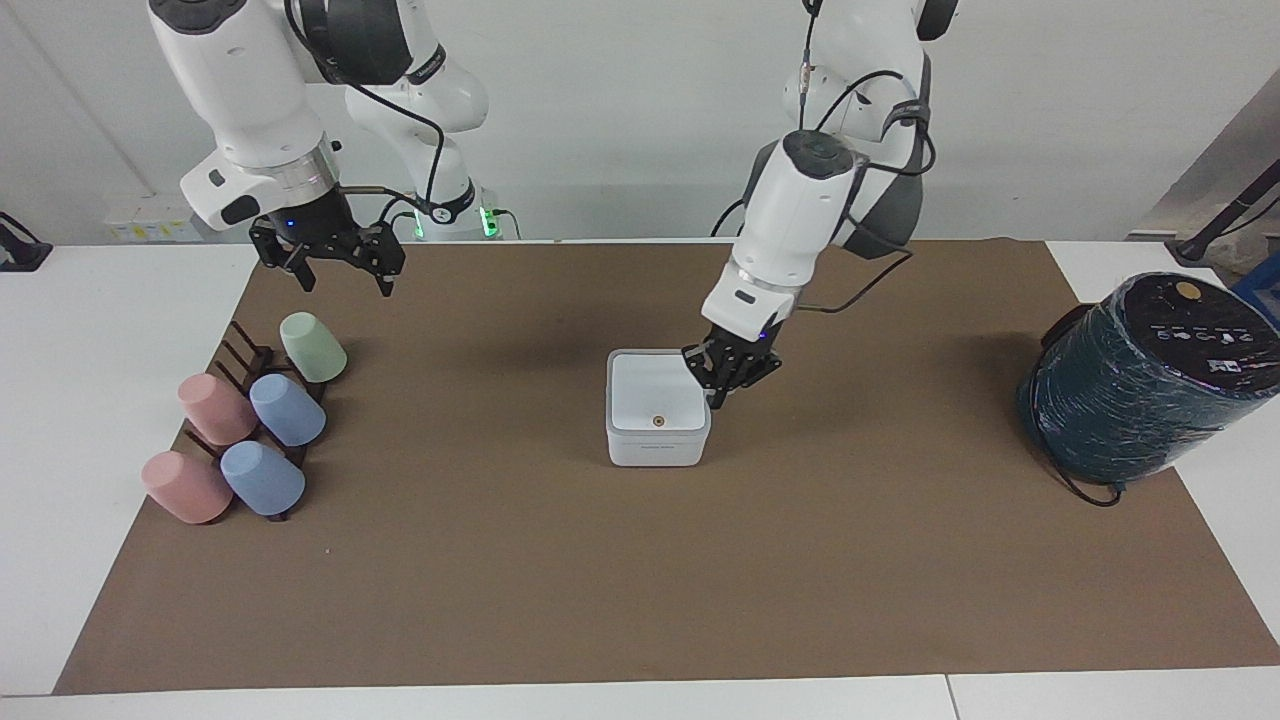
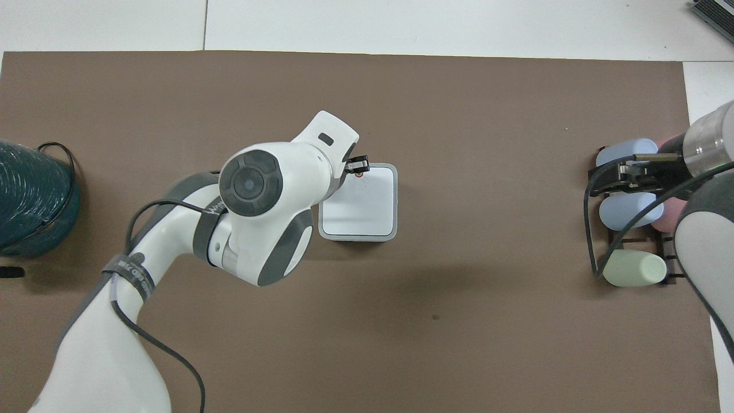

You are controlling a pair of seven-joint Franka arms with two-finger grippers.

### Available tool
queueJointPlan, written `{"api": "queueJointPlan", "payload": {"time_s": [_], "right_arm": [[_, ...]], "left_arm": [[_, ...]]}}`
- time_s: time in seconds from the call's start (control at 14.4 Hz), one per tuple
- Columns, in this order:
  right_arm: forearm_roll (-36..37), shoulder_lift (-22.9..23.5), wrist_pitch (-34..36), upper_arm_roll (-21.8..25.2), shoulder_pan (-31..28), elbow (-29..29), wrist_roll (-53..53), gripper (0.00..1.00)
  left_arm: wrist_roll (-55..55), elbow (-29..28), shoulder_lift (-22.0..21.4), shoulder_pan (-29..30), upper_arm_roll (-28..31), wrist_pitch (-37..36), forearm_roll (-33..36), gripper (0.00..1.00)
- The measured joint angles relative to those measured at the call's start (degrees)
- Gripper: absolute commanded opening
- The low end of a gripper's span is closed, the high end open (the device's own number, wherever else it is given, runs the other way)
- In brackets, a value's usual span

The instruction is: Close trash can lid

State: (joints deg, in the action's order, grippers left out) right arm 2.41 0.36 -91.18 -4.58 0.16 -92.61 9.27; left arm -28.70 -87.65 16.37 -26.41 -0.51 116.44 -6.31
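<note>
The small white square trash can (image 1: 657,452) stands mid-table on the brown mat. Its lid (image 1: 652,392) lies flat on top, with the orange dot showing near the edge farthest from the robots. It also shows in the overhead view (image 2: 362,203). My left gripper (image 1: 718,392) is shut and empty. It hangs just off the can's corner toward the left arm's end, clear of the lid; the overhead view (image 2: 359,166) shows only its tip. My right gripper (image 1: 343,278) is open and empty, waiting in the air near the cup rack (image 2: 622,175).
Several pastel cups (image 1: 288,409) lie on a dark rack toward the right arm's end (image 2: 629,211). A large dark green-wrapped cylinder (image 1: 1150,375) with a black cable stands at the left arm's end (image 2: 31,198). The brown mat (image 1: 640,580) covers the table.
</note>
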Motion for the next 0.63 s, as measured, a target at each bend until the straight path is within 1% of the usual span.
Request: {"api": "queueJointPlan", "payload": {"time_s": [0.07,0.21,0.42,0.49,0.56,0.63], "right_arm": [[0.0,0.0,0.0,0.0,0.0,0.0,0.0,1.00],[0.0,0.0,0.0,0.0,0.0,0.0,0.0,1.00],[0.0,0.0,0.0,0.0,0.0,0.0,0.0,1.00],[0.0,0.0,0.0,0.0,0.0,0.0,0.0,1.00],[0.0,0.0,0.0,0.0,0.0,0.0,0.0,1.00],[0.0,0.0,0.0,0.0,0.0,0.0,0.0,1.00]], "left_arm": [[2.4,1.9,-0.2,1.8,0.1,-3.6,0.0,0.05],[8.9,3.5,-1.4,5.7,0.2,-8.0,0.0,0.06],[17.8,3.6,-4.2,11.0,0.3,-14.9,0.7,0.20],[19.3,3.6,-5.3,12.1,0.3,-17.0,1.8,0.29],[20.3,3.6,-6.5,12.7,0.3,-18.9,3.2,0.44],[20.8,3.6,-7.7,12.8,0.3,-20.5,4.2,0.65]]}}
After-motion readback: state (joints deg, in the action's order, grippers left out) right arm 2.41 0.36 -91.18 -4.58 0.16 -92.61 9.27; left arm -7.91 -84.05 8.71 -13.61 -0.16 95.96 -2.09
